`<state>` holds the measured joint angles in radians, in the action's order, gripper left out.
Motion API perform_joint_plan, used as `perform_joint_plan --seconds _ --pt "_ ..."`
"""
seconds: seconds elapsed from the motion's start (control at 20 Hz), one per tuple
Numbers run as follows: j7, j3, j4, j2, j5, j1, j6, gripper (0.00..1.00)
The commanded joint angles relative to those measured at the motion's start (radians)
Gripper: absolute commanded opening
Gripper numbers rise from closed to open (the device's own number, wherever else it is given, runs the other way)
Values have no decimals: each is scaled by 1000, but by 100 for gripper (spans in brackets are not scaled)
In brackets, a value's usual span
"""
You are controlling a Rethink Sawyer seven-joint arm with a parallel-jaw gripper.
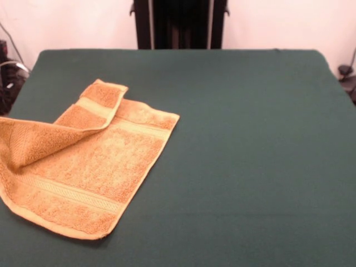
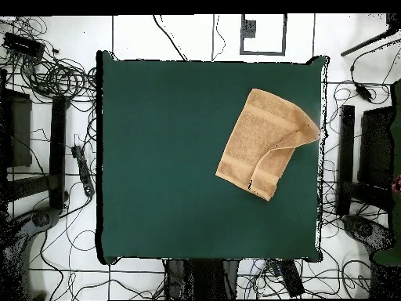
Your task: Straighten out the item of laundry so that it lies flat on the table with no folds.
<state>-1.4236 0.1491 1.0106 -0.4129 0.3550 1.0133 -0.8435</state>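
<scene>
Looking across your workspace, you see the table (image 1: 250,167) first, its dark green cloth taking up nearly the whole front view and the middle of the overhead view. On it lies the towel (image 1: 94,167), golden-orange terry, set at an angle near one side edge: at the left in the front view, at the upper right in the overhead view, close to the table's rim. You can see it is not flat. One corner is folded over onto the main sheet, forming a long flap (image 1: 67,125) that crosses the cloth diagonally, and the edge near the table's rim rises in a soft hump. Paler woven bands (image 1: 67,192) run across the towel near its ends. You cannot tell the claw's state, since neither view shows it; only dark uprights stand behind the table's far edge.
</scene>
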Motion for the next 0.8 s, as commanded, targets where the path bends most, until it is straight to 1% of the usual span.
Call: perform_joint_plan --seconds 0.05,0.2,0.4,0.8 --pt "399 160 -4 70 55 -29 -134 100" --pt "436 174 -25 74 60 -21 -137 100" --pt "475 179 -64 91 67 -14 -173 100" --pt "571 196 -194 143 76 -8 -253 100"
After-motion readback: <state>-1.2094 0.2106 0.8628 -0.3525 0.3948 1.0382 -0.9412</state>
